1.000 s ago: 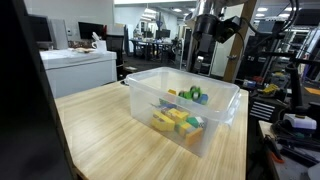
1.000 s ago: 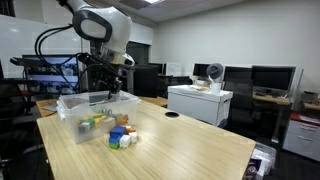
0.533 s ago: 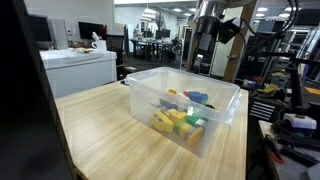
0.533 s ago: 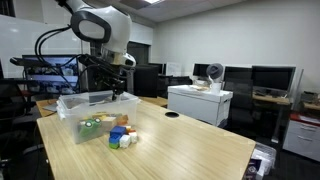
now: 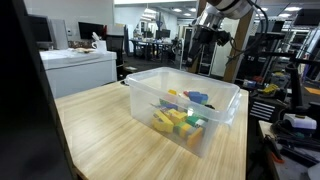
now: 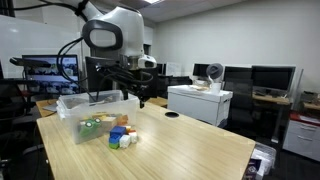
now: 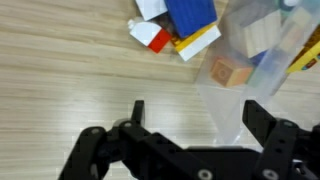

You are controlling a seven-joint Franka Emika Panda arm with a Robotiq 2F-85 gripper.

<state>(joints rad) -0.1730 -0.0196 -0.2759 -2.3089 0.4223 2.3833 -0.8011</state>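
Wrist view is showing the tool (image 7: 200, 115) hovering over the wooden tabletop (image 7: 70, 80), its fingers standing wide apart and gripping nothing. Loose toy blocks (image 7: 180, 25), blue, red, white and yellow, are lying just outside the corner of the clear plastic bin (image 7: 255, 70). More coloured blocks (image 5: 178, 120) are sitting inside that bin in an exterior view.

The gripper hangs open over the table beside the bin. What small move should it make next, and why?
Probably shift the gripper toward the loose blocks on the table and lower over one. In the wrist view its jaws stand wide and empty, the blocks lie just ahead, outside the clear bin, which holds other blocks.
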